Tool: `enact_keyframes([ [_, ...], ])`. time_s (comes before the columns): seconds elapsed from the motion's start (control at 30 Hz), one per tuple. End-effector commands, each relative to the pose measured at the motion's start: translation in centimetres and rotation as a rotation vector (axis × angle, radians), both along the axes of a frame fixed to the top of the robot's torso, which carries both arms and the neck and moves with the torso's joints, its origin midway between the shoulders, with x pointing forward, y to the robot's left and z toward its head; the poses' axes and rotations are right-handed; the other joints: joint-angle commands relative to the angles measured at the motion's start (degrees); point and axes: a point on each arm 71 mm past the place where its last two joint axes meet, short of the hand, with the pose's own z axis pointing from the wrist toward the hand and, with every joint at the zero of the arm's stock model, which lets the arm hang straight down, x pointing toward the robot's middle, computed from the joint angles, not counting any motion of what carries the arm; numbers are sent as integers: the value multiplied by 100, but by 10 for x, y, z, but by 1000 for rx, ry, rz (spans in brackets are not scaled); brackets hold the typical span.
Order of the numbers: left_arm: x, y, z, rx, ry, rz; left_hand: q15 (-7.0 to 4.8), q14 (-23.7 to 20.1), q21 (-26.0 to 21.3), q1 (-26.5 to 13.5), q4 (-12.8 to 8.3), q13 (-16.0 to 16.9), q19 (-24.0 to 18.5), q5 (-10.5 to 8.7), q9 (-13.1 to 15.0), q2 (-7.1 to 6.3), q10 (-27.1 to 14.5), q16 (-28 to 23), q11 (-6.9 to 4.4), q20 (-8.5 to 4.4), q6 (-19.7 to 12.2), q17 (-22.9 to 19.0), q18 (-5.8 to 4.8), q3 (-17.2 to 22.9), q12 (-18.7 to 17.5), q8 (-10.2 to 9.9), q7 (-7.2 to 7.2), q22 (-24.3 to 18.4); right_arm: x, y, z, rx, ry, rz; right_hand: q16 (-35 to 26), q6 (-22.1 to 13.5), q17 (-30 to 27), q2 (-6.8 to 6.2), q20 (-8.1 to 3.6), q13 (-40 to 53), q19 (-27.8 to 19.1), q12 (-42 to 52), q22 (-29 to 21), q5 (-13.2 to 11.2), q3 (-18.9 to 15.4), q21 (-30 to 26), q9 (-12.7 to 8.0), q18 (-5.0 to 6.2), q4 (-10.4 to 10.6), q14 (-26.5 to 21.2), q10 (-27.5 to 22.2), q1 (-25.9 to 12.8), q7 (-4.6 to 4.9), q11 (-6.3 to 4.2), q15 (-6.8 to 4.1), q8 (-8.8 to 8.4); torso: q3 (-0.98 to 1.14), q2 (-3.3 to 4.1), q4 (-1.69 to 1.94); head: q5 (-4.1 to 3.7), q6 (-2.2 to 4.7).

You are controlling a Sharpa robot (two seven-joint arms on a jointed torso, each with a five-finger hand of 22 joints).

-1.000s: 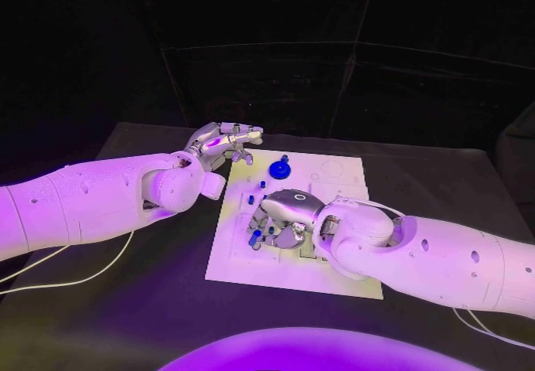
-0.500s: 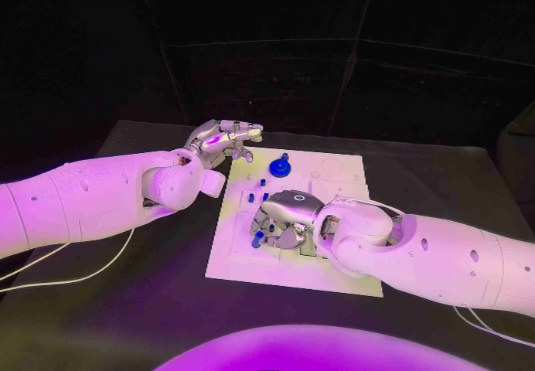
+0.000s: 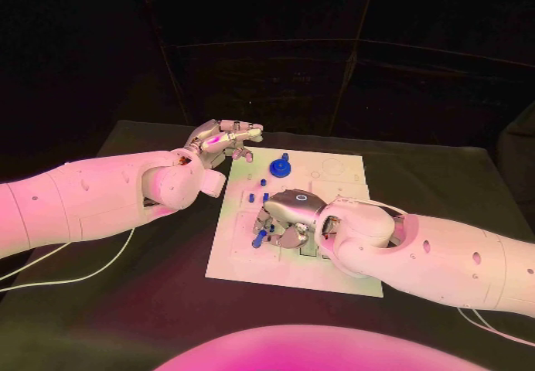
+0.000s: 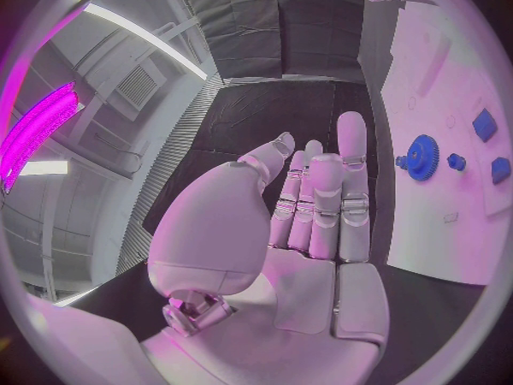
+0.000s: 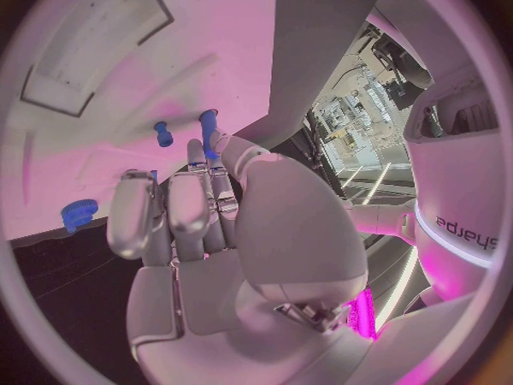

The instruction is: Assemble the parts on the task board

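The black bench (image 3: 134,309) carries the white task board (image 3: 335,263) at its middle. The right hand (image 3: 287,220) is held above the board's middle, fingers curled down beside a blue peg (image 5: 209,133); whether the peg is pinched cannot be told. The left hand (image 3: 226,139) is held above the board's far left corner, fingers pressed together, nothing in them. A blue gear (image 3: 279,166) is seen near the far edge, small blue parts (image 3: 263,184) just beside it.

task board (image 3: 335,270): white | parts: blue, incl. gear (image 3: 279,166) | table (image 3: 145,309): black | hands: silver | arms: white | cable (image 3: 67,282): white
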Motion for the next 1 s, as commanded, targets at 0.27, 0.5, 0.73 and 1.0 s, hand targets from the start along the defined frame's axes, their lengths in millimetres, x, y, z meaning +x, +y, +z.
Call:
enact_keyframes([
  [0.27,0,-2,1,-7,-6,-14,4,-50,-19,44,-21,-5,-19,15,2,2,-33,-33,5,36,-18,-5,32,0,34,18,2,-8,-6,11,-4,-68,-13,35,21,16,-4,-62,13,1,30,-52,6,26,28,21,6,-60,-3,90,28,-94,34,27,-4,-6,-2,7,-1,2,-16],
  [0.5,0,-1,1,-7,-4,-15,5,-52,-21,41,-19,-5,-20,15,2,4,-36,-32,6,36,-20,-6,32,-2,37,19,3,-9,-10,16,-6,-65,-18,47,8,-41,-36,-108,25,-12,5,-128,-15,42,24,10,-6,-54,1,74,-41,-180,51,50,12,-49,-8,0,3,-1,-9],
  [0.73,-1,-1,1,-7,-2,-15,5,-52,-21,40,-19,-5,-20,15,2,4,-36,-32,6,37,-20,-6,32,-3,38,20,3,-10,-6,13,-7,-77,-33,16,-20,-262,-97,-241,81,-27,-51,-309,-74,65,-22,-27,-30,-42,48,47,-270,-372,123,136,85,-99,-5,-4,3,2,-21],
  [1.0,-1,0,1,-6,-2,-15,5,-52,-21,40,-19,-5,-20,15,2,4,-36,-32,6,37,-20,-6,32,-3,38,20,3,-10,-5,11,-6,-50,-52,0,-243,-845,-427,-433,165,-25,-297,-566,-446,197,-322,-266,-33,44,91,-54,-811,-566,149,227,162,-97,0,3,-2,6,-22],
])
